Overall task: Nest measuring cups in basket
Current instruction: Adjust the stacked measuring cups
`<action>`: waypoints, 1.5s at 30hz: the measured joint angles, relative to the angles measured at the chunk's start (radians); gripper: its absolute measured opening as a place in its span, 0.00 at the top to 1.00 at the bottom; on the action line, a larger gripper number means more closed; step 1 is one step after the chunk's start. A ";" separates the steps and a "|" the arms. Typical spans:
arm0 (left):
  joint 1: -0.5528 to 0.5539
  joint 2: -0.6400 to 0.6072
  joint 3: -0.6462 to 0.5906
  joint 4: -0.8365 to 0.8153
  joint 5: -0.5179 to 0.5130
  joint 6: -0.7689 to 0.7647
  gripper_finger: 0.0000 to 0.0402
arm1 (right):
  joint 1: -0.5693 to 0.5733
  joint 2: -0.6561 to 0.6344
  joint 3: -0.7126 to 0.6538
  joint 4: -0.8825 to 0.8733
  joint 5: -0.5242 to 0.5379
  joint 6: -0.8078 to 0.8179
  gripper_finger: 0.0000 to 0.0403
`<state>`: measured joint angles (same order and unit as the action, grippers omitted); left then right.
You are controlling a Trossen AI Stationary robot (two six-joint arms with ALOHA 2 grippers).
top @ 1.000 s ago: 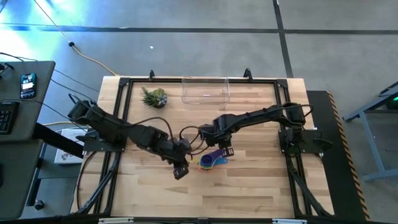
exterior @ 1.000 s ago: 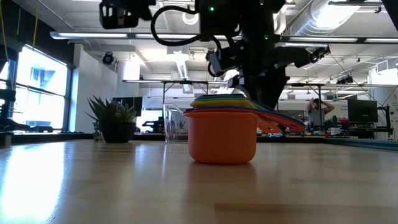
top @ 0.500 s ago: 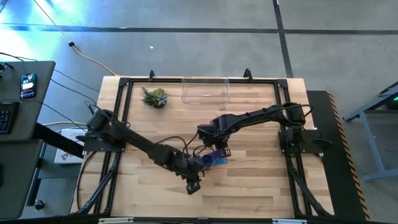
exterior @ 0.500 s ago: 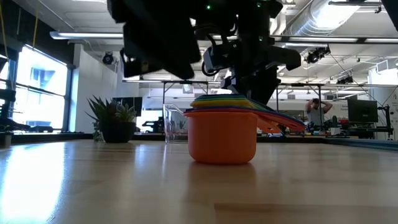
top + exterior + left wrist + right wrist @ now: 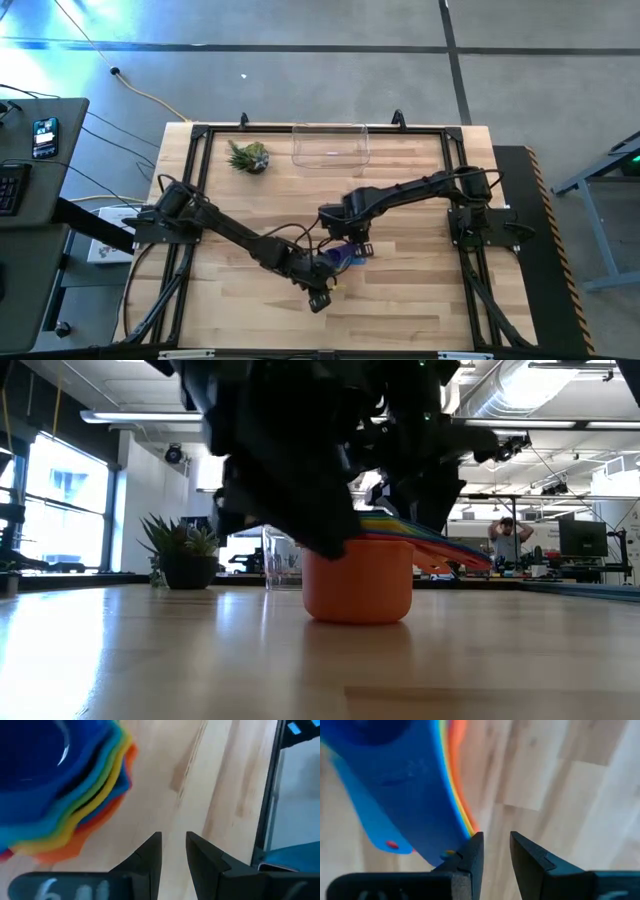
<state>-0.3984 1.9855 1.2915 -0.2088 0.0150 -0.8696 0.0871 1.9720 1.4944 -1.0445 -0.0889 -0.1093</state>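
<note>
Hovering both hands beside the nested measuring cups mid-worktop, well short of the basket. My left hand and right hand stand slightly apart, gripping nothing. Next, I judge, one must clamp the stacked handles and carry the stack over.

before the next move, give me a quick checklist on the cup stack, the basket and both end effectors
1. Measuring cups nested in one stack: ok, orange cup at the bottom, blue on top.
2. Stack in the basket: not ok, it sits on the table, well short of the basket.
3. Basket free to receive: ok, nothing visible inside it.
4. Left end effector holding the stack: not ok, fingers stand apart, beside the stack, gripping nothing.
5. Right end effector holding the handles: not ok, it sits at the fanned handles with nothing between its fingers.
6. Plant out of the way: ok, left of the basket.
</note>
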 joint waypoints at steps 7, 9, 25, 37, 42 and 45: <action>0.016 0.017 -0.003 -0.034 -0.008 0.007 0.80 | 0.026 0.000 0.000 0.000 -0.043 0.041 0.78; 0.023 0.017 -0.002 -0.039 -0.027 0.007 0.80 | 0.036 0.000 0.000 0.000 -0.044 0.061 0.78; 0.101 0.017 -0.002 -0.169 -0.156 0.010 0.80 | 0.068 -0.001 0.000 0.036 -0.080 0.329 0.78; 0.075 0.012 -0.002 -0.203 -0.094 0.019 0.80 | 0.026 -0.001 0.028 -0.147 -0.016 0.348 0.78; 0.024 0.012 -0.002 -0.204 -0.086 -0.004 0.80 | 0.025 -0.012 0.029 -0.205 -0.009 0.309 0.78; 0.006 0.012 -0.001 -0.204 -0.086 -0.036 0.80 | 0.028 -0.026 0.030 -0.234 -0.010 0.317 0.78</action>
<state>-0.3925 1.9980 1.2909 -0.4127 -0.0711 -0.9056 0.1154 1.9457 1.5242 -1.2784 -0.0984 0.2077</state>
